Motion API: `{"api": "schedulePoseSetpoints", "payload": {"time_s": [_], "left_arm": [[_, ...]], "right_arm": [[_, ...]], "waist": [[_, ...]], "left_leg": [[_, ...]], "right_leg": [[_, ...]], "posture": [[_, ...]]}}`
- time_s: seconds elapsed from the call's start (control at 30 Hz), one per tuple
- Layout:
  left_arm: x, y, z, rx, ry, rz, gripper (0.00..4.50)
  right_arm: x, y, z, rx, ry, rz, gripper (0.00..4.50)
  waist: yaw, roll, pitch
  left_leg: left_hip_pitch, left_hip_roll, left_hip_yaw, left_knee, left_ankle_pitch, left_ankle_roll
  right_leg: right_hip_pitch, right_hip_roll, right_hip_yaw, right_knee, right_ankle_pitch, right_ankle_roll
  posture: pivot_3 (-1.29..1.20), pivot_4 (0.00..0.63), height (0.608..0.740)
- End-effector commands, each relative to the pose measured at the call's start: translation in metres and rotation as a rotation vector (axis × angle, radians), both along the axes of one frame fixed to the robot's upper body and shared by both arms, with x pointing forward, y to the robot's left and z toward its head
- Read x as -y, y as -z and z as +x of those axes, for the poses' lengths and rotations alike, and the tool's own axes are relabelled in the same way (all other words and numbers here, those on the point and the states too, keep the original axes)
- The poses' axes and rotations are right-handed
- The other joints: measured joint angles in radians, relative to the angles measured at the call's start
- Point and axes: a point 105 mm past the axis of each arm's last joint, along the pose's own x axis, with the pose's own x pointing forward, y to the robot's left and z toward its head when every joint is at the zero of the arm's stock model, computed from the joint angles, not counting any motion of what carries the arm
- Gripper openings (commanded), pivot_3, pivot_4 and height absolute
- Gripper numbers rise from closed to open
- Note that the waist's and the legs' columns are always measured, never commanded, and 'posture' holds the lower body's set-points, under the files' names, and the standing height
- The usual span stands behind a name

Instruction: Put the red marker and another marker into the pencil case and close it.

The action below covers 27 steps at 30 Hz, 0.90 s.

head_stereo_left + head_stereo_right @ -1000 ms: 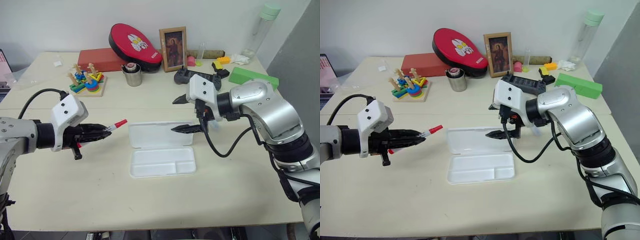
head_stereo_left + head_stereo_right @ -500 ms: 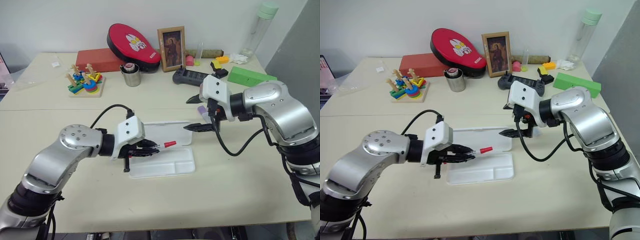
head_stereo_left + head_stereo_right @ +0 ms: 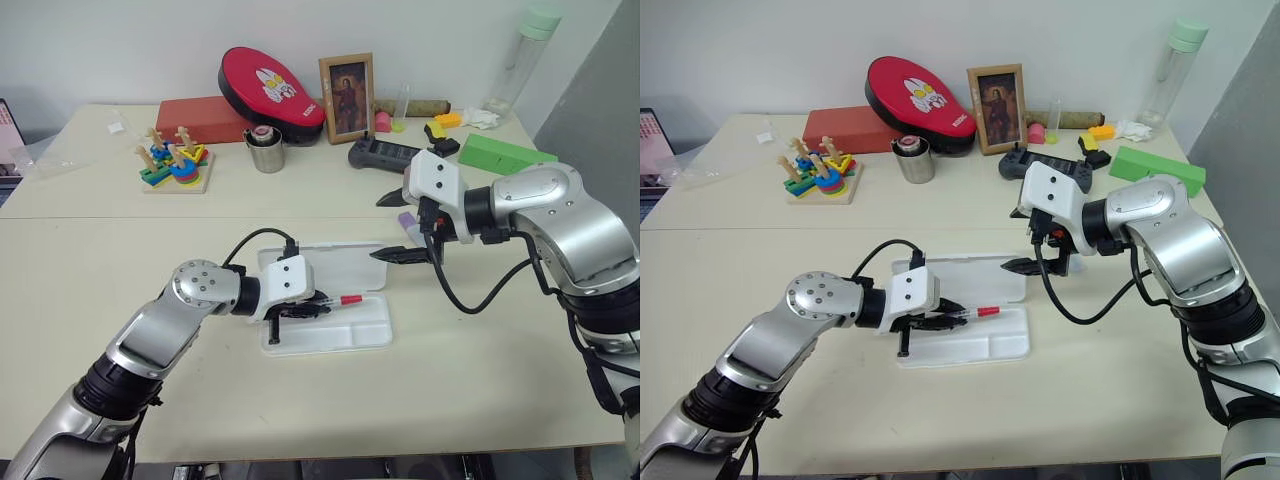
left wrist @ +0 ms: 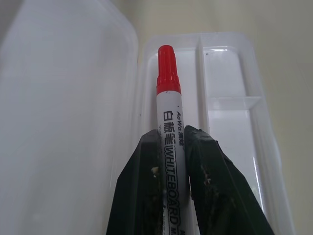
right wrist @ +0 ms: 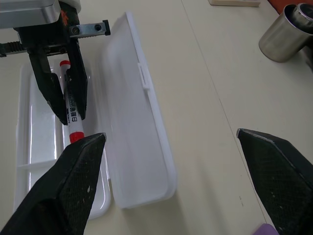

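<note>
The pencil case lies open at mid-table, its lid flat behind the tray. My left gripper is shut on the red marker, holding it low over the tray's long compartment by the hinge, red cap pointing right. In the left wrist view the marker sticks out between the fingers. My right gripper hovers open above the lid's right end with nothing in it. A lilac marker lies on the table just behind it, partly hidden by the gripper.
Along the back of the table stand a green box, a black controller, a metal cup, a picture frame, a red pad and a wooden stacking toy. A tall bottle stands at the far right.
My left gripper has carried the red marker to the right and down, from left of the case to low over its tray. The right gripper has stayed open and moved a little to the right.
</note>
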Motion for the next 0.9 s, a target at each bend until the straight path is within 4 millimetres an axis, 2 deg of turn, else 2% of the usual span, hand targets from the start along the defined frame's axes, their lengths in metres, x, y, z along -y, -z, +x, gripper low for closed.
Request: {"api": "schedulePoseSetpoints", "payload": {"time_s": [0.03,0.1,0.13,0.47,0.7,0.8,0.9], "left_arm": [[0.01,0.0,0.001,0.057,0.034,-0.002,0.41],[0.012,0.0,0.001,0.057,0.04,-0.005,0.41],[0.012,-0.001,0.002,0.062,0.039,-0.006,0.97],[0.012,-0.009,0.002,0.066,0.03,-0.028,2.94],[0.008,-0.046,-0.014,0.024,0.026,-0.158,4.43],[0.009,-0.061,-0.024,-0.026,0.019,-0.238,4.48],[-0.002,-0.087,-0.045,-0.069,0.045,-0.283,4.48]], "right_arm": [[0.001,-0.011,-0.004,0.04,-0.007,0.019,4.5],[0.001,-0.011,-0.004,0.039,-0.009,0.019,4.5],[0.001,-0.011,-0.004,0.039,-0.008,0.019,4.5],[0.001,-0.012,-0.004,0.041,-0.004,0.02,4.5],[0.007,-0.014,0.0,0.048,0.023,0.023,4.5],[0.011,-0.011,0.001,0.042,0.037,0.016,4.5],[0.028,0.003,0.019,0.071,0.125,-0.037,4.5]], "waist": [[0.0,0.0,0.0],[0.0,0.0,0.0],[0.0,0.0,0.0],[0.0,0.0,0.0],[-0.001,0.0,0.0],[-0.002,0.0,0.0],[-0.002,0.0,0.0]], "left_leg": [[0.0,0.0,0.0,0.0,0.0,0.0],[0.0,0.0,0.0,0.0,0.0,0.0],[0.0,0.0,0.0,0.0,0.0,0.0],[0.0,0.0,0.0,0.0,0.0,0.0],[0.0,0.0,0.0,0.0,0.0,0.0],[0.0,0.0,0.0,0.0,0.0,0.0],[0.0,0.0,-0.001,0.001,0.0,0.0]], "right_leg": [[0.0,0.0,0.0,0.0,0.0,0.0],[0.0,0.0,0.0,0.0,0.0,0.0],[0.0,0.0,0.0,0.0,0.0,0.0],[0.0,0.0,0.0,0.0,0.0,0.0],[0.0,0.0,0.0,0.0,0.0,0.0],[0.0,0.0,0.0,0.0,0.0,0.0],[0.001,0.0,-0.001,0.0,0.0,0.0]], "posture": [[0.0,0.15,0.74],[0.0,0.15,0.74],[0.0,0.15,0.74],[0.0,0.15,0.74],[0.0,0.15,0.74],[0.0,0.15,0.74],[0.0,0.15,0.74]]}}
